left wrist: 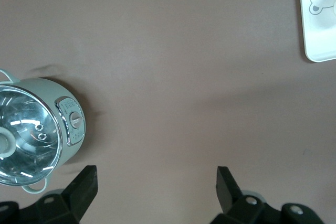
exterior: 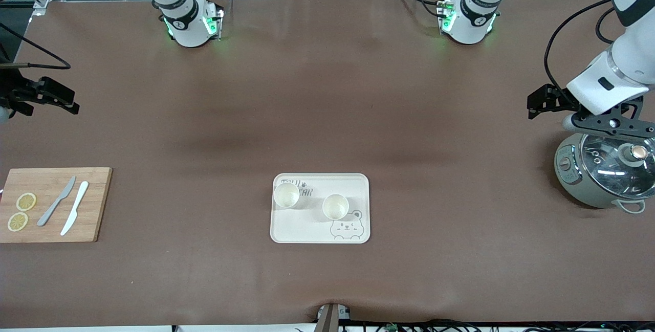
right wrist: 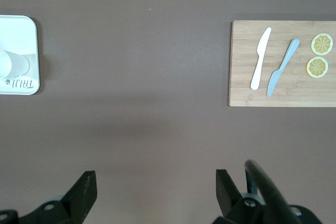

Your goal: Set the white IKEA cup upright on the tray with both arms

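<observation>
The cream tray (exterior: 307, 227) lies mid-table, near the front camera. Two white cups stand upright on it, mouths up. One cup (exterior: 286, 195) is by the lettering, toward the right arm's end. The other cup (exterior: 335, 206) is just above the printed bear face. My left gripper (exterior: 536, 105) hangs open and empty over bare table beside the cooker; its wrist view shows the left gripper (left wrist: 156, 174) with a tray corner (left wrist: 320, 40) far off. My right gripper (exterior: 69, 103) hangs open and empty at the right arm's end; its wrist view shows the right gripper (right wrist: 156, 178), the tray (right wrist: 23, 30) and one cup (right wrist: 9, 64).
A grey-green cooker with a glass lid (exterior: 604, 173) (left wrist: 31, 135) stands at the left arm's end, partly under the left wrist. A wooden cutting board (exterior: 51, 204) (right wrist: 283, 64) at the right arm's end carries two knives (right wrist: 273, 61) and two lemon slices (exterior: 21, 212).
</observation>
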You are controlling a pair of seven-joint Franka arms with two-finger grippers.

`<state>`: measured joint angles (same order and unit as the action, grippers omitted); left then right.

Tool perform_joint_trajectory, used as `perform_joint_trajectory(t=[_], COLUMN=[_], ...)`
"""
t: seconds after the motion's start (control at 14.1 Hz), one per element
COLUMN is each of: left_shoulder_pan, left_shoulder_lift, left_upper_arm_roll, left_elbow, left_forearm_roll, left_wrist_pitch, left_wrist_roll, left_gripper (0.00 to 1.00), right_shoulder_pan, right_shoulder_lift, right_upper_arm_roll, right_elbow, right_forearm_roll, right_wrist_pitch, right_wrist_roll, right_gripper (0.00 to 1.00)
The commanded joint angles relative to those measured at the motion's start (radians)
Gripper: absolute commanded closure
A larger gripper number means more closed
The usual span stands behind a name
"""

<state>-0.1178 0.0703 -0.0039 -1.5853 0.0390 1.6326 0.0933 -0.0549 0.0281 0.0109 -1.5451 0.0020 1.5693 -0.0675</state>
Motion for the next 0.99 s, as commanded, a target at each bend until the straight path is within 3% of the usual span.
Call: perform_joint_trajectory(t=[0.0,0.92], left_shoulder_pan=[0.007,0.018], left_shoulder_lift=[-0.003,-0.004], left_upper_arm_roll=[-0.005,0.001], left_elbow=[0.013,0.011], left_forearm_roll=[0.012,0.01], left_wrist_pitch=[-0.008,-0.008], left_wrist_roll=[0.014,0.013], left_gripper=[0.0,0.0], right_shoulder_pan=[-0.011,-0.002], right_shoulder_lift=[0.004,0.003], right_upper_arm_roll=[0.004,0.012], right_elbow=[0.019,0.016], right_forearm_roll=[0.015,0.009], right_wrist_pitch=[-0.015,-0.002], right_wrist_roll=[-0.003,-0.006], right_gripper=[0.0,0.0])
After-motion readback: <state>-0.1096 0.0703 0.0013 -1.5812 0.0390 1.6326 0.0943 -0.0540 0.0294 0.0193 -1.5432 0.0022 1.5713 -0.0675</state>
